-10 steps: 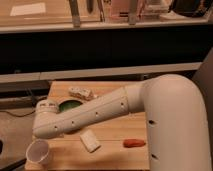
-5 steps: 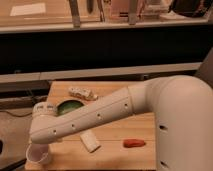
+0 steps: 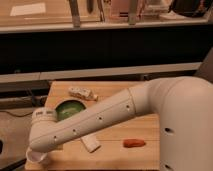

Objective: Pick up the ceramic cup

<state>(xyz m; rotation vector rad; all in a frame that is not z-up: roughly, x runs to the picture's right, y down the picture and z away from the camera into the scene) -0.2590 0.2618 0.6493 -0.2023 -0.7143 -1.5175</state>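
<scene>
- Reaching down toward the near-left corner of the wooden table [image 3: 107,152], the arm [image 3: 95,122] ends in a gripper [image 3: 36,156] that is held well above that corner, mostly hidden behind the arm's own wrist.
- The cup [image 3: 37,157] shows only as a pale rim under the wrist, on the table's near-left corner — a second ago it stood in plain sight there, so the arm has moved across over it.
- That move suggests the grasp step is in hand; whether the cup is actually caught cannot be told from here, so the task looks under way but not yet done.
- The green dish [image 3: 68,109] lies on the table just behind the arm, partly covered by it, where it was before.
- A white block [image 3: 92,144] rests on the table just in front of the arm, near the table's middle front.
- An orange, carrot-like thing [image 3: 134,143] lies further right on the table, well apart from the cup.
- A pale packet [image 3: 83,93] sits toward the table's far edge, beyond the dish — none of these has moved.
</scene>
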